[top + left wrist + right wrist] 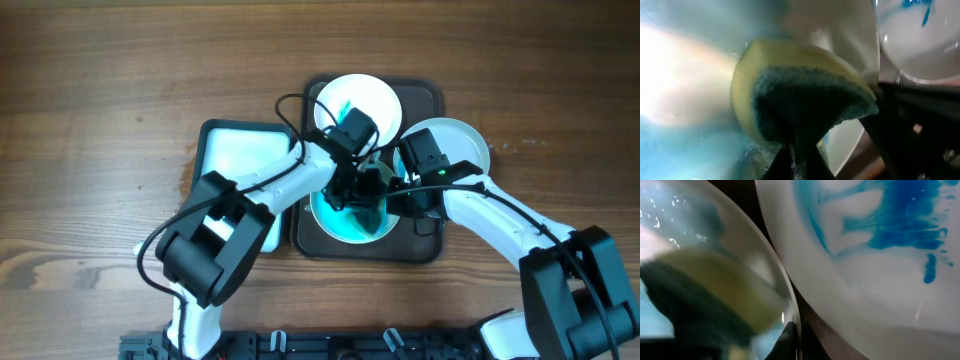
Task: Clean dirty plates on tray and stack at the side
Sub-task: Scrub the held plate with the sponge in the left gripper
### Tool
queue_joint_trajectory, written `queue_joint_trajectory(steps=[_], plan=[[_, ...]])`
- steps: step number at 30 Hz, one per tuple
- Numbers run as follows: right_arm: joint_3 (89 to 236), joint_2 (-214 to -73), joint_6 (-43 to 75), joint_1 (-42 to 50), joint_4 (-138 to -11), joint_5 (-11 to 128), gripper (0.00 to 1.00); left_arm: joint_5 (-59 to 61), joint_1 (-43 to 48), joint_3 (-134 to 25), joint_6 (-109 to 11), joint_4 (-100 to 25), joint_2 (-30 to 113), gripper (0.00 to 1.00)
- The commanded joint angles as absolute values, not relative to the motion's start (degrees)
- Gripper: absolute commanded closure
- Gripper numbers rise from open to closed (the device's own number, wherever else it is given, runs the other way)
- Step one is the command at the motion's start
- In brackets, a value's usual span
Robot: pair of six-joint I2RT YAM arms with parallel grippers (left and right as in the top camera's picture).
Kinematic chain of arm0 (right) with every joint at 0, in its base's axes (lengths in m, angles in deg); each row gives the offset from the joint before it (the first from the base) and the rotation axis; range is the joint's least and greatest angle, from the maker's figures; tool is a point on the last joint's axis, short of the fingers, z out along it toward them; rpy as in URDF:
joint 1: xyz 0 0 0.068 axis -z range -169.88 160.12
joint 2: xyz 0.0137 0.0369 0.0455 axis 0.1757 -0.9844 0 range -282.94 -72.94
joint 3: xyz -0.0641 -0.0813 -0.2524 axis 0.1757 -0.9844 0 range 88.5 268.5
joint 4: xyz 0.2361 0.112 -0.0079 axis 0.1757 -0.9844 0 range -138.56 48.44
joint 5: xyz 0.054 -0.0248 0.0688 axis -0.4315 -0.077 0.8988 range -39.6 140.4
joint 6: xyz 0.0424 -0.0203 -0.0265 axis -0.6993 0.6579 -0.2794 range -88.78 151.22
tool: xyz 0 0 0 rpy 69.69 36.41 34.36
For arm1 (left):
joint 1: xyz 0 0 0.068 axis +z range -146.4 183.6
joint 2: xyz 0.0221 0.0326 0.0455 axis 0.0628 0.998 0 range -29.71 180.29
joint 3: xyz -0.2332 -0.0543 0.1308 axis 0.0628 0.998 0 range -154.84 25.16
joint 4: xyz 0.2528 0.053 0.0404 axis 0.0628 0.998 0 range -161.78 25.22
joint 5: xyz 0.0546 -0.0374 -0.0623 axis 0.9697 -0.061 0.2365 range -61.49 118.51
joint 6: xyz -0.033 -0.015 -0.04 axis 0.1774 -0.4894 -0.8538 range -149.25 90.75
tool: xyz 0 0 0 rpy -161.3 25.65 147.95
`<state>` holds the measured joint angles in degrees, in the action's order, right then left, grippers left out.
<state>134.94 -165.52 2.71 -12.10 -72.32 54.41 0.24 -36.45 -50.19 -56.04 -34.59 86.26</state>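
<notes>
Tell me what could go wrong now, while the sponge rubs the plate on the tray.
1. Blue liquid pools in the near plate; a hard push of the sponge might slop it onto the tray.
2. The left arm and right arm crowd together over that plate, so they could bump or snag a cable.
3. The stained plate lies close behind; a long stroke might knock it.

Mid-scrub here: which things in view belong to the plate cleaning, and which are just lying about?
Job: sponge, teal plate under it, blue-stained white plate, dark tray, white plate at the tray's right edge.
Lying about: square white tray at the left.
</notes>
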Motion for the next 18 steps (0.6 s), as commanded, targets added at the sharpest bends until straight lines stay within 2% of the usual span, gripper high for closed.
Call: queue_joint_trajectory(steps=[1, 4, 7, 11, 15, 18], plan=[[134.76, -166.28, 2.53, -12.14, -72.54, 52.77, 0.96, -6.12, -36.91, -49.66, -54.18, -30.31, 87.85, 0.96], [134.76, -166.28, 2.56, -12.14, -72.52, 52.75, 0.96, 2.80, -35.38, -49.66, -53.44, -24.65, 87.83, 0.96], [134.76, -166.28, 2.53, -12.14, -72.50, 52.75, 0.96, 18.12, -32.34, -49.66, -53.46, -18.63, 87.61, 0.96], [134.76, -166.28, 2.56, -12.14, -72.47, 52.75, 0.96, 30.60, -29.57, -49.73, -53.39, -16.62, 87.48, 0.96], [134.76, -166.28, 2.56, -12.14, -72.41, 52.75, 0.96, 29.55, -28.65, -51.43, -53.68, -17.32, 87.39, 0.96], [134.76, -166.28, 2.56, -12.14, -72.36, 52.75, 0.96, 16.22, -28.65, -51.59, -53.68, -22.39, 87.39, 0.96]])
